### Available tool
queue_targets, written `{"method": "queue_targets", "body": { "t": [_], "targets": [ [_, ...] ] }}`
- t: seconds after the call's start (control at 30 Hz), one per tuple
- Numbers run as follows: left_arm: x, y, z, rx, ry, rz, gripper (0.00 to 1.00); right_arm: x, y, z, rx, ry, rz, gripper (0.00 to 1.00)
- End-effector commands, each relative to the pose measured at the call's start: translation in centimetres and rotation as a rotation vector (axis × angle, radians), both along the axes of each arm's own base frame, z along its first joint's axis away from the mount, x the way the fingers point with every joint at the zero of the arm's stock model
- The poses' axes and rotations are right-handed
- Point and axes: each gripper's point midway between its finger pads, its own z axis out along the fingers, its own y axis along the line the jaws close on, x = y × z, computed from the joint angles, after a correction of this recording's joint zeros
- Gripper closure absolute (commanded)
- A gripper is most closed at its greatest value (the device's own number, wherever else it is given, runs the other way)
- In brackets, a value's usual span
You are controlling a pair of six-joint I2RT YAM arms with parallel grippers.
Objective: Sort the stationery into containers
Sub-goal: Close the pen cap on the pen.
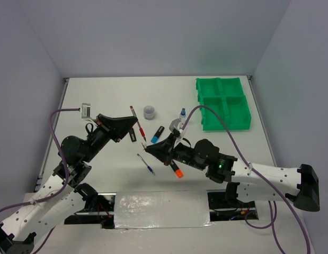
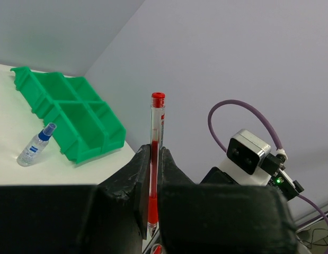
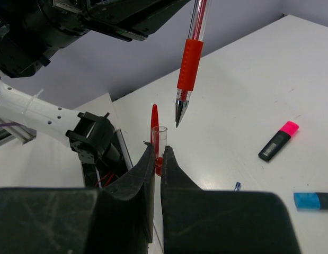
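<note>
Above the middle of the white surface [image 1: 100,106], well apart from the green tray [image 1: 231,108] at its far right corner, the two arms meet tip to tip. The left gripper [image 2: 152,156] is pinching the red pen [image 3: 189,58] partway along its clear barrel. The pen hangs steeply, bare point down, red grip just above the point. The right gripper [image 3: 157,156] is pressed together on the pen's cap [image 3: 158,138], which stands with its open mouth upward and its red clip beside it. In the right wrist view the point sits just above the mouth and a little to its right, not yet inside. Capping likely depends on bringing the pen's long axis in line with the cap's bore. The tray lies nearer the right arm.
</note>
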Motion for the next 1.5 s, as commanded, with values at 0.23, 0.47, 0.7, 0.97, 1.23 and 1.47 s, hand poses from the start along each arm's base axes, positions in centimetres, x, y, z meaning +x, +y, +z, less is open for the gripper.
{"method": "queue_targets", "body": {
  "t": [0.23,0.47,0.7,0.97,1.23,1.47],
  "targets": [
    [-1.0,0.9,3.7,-0.027,-0.106,0.02,1.0,0.7,-0.7,0.4,0.015,0.005,-0.049,1.0],
    [-1.0,0.8,3.5,-0.025,-0.104,0.02,1.0,0.9,-0.9,0.6,0.015,-0.002,-0.062,1.0],
    [-0.8,0.5,2.9,-0.022,-0.092,0.01,1.0,0.9,-0.8,1.4,0.024,-0.015,-0.058,1.0],
    [-0.8,0.4,2.4,-0.017,-0.087,0.007,1.0,1.0,-0.6,1.7,0.022,-0.025,-0.056,1.0],
    [-0.7,0.4,1.8,-0.013,-0.077,0.009,1.0,1.0,-0.5,2.4,0.028,-0.035,-0.056,1.0],
    [-0.7,0.3,1.3,-0.01,-0.074,-0.001,1.0,1.4,-0.5,2.8,0.032,-0.043,-0.066,1.0]
  ]
}}
